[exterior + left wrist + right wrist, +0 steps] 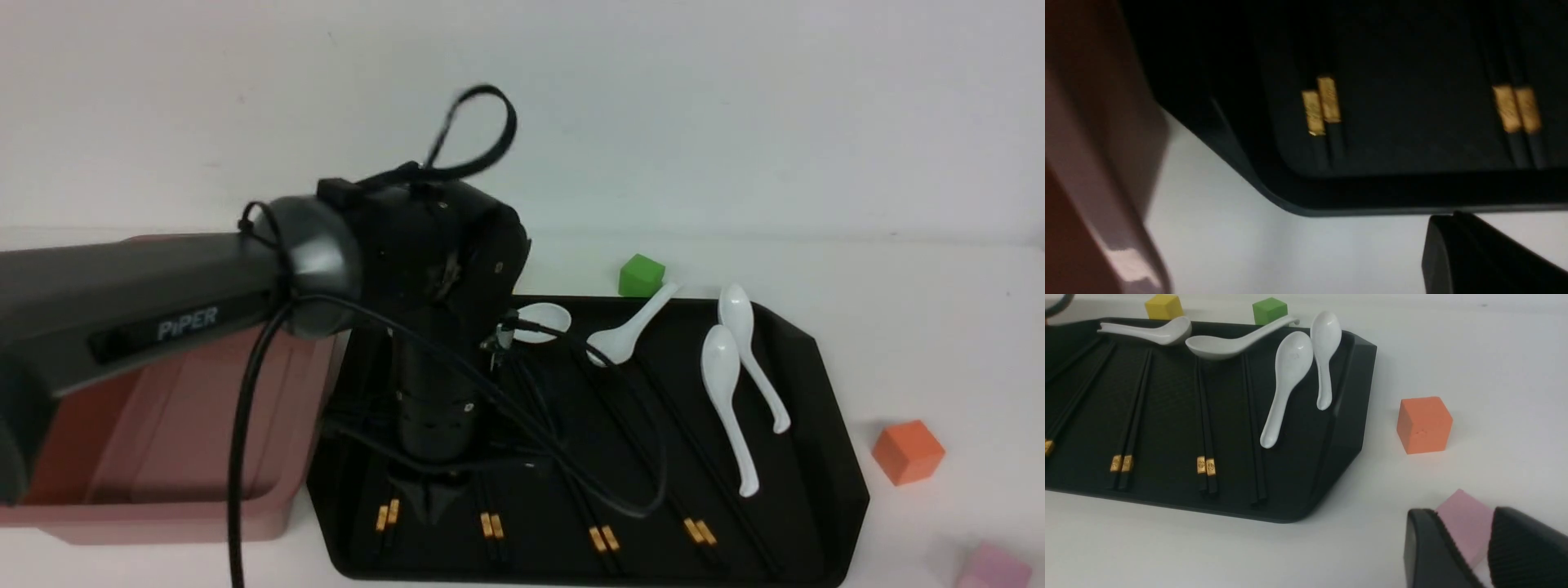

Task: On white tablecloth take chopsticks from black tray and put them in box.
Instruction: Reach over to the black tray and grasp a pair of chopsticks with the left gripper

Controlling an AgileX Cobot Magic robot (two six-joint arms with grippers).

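Plain white tablecloth (939,327) covers the desk. Deep dusty-pink plastic box (163,523) stands just beside glossy black plastic tray (824,408). Thin black gold-banded chopsticks (604,537) lie paired in tray. Judged light, stiff, slippery; take mid-shaft. Above them, left pincer (433,502), shut; right pincer (1484,547) slightly parted, empty.

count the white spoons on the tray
4: one spoon at the tray's far edge beside the left arm, one right of it, two side by side rightmost; the arm may hide more.
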